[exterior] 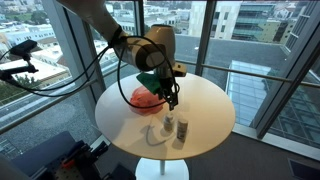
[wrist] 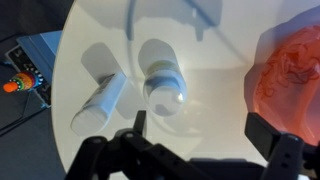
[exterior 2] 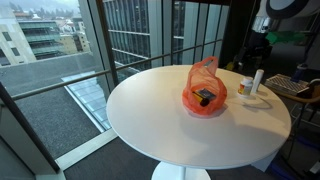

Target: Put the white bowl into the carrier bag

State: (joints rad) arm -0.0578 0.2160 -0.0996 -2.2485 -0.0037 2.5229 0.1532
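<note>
White bowl (wrist: 163,85) stands near the table (wrist: 100,40) edge, beside a bottle (wrist: 100,102), outside the orange carrier bag (wrist: 295,70). Gripper (wrist: 200,135) hovers above, jaws wide, empty. Step: approach. Next: descend over the lid, close.

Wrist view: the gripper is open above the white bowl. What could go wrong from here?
The small white bowl sits off-centre, nearer one finger of the open gripper, so that finger might land on its lid. The white cylindrical bottle stands close beside the bowl and could get knocked over. The orange plastic carrier bag looks slumped; the bowl may catch on its mouth.
</note>
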